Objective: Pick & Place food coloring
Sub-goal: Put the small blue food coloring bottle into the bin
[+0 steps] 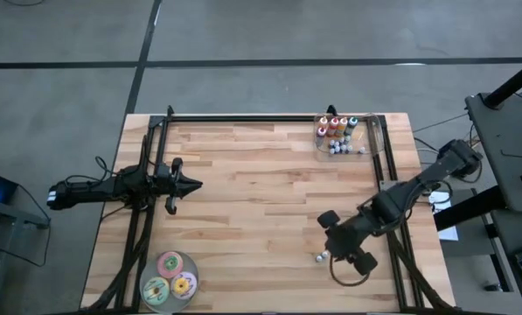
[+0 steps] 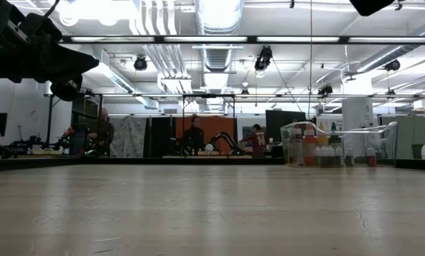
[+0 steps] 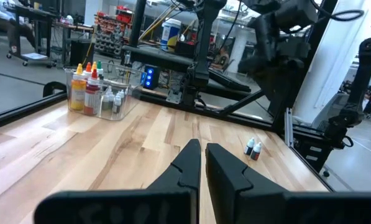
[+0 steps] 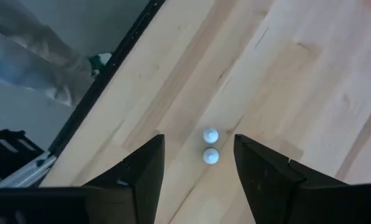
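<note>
Pale-capped bottles (image 4: 210,145), two of them, stand touching on the table (image 1: 261,192) between the wide-open fingers of the right gripper (image 4: 197,168) above, unheld, while most bottles sit in the clear tray (image 1: 365,147) at the far corner; left gripper (image 3: 201,163) idles, fingers nearly together.

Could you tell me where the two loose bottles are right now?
In the high view, the two bottles stand near the table's front right, under the open right end effector.
</note>
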Robot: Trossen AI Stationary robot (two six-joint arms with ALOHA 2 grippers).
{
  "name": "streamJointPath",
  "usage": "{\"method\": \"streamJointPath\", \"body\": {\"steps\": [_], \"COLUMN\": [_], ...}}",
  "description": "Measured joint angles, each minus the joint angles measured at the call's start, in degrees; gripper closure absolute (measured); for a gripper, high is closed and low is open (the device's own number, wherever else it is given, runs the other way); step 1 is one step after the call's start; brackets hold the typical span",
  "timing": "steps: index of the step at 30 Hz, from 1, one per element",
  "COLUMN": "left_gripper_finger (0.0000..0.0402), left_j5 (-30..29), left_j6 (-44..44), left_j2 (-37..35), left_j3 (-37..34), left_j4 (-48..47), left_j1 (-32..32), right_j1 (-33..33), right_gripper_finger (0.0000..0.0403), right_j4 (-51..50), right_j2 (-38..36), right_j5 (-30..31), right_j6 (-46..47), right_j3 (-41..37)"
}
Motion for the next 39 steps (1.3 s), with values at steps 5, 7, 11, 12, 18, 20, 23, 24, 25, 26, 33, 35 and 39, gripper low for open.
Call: {"method": "streamJointPath", "body": {"steps": [5,7,11,12,18,20,23,24,25,26,33,35,39], "left_gripper_finger": [0.0402,0.0402,0.0402,0.0402,0.0402,0.0402,0.0402,0.0402,0.0402,0.0402,0.0402,0.0402,0.0402], "left_j5": [0.01,0.01,0.0,0.02,0.02,0.01,0.02,0.02,0.02,0.01,0.02,0.0,0.01], "left_j6": [-0.01,-0.01,-0.01,-0.01,0.0,-0.01,0.0,-0.01,0.0,0.0,0.0,0.0,0.0], "left_j2": [0.01,0.0,0.02,0.01,0.0,0.02,0.0,0.02,0.01,0.0,0.02,0.0,0.01], "left_j3": [0.0,0.0,0.0,0.0,0.0,0.0,0.0,0.0,0.0,0.0,0.0,0.0,0.0], "left_j4": [0.0,0.0,0.0,0.0,0.0,0.0,0.0,0.0,0.0,0.0,0.0,0.0,0.0], "left_j1": [0.0,0.0,0.0,0.0,0.0,0.0,0.0,0.0,0.0,0.0,0.0,0.0,0.0], "right_j1": [1.3,1.6,1.62,1.6,1.6,1.6,1.6,1.6,1.6,1.6,1.62,1.75,2.15], "right_gripper_finger": [0.022,0.022,0.0221,0.022,0.0221,0.022,0.0221,0.0222,0.0223,0.0223,0.0225,0.0225,0.0225], "right_j4": [-0.02,-0.02,0.22,0.4,0.91,1.13,2.26,2.77,3.28,3.97,7.08,7.41,10.48], "right_j2": [2.97,3.81,5.42,5.84,8.53,9.39,10.59,10.75,10.78,10.78,10.89,11.33,11.85], "right_j5": [1.46,1.91,2.03,2.27,6.2,6.52,6.52,6.54,6.52,6.52,6.5,6.5,6.49], "right_j6": [0.12,0.16,-0.02,-0.02,-1.09,-1.7,-1.72,-1.72,-1.74,-1.71,-1.06,-1.18,-1.3], "right_j3": [-0.48,-1.19,-2.84,-3.16,-4.2,-4.62,-5.61,-6.03,-6.62,-7.22,-9.47,-9.88,-11.5]}}
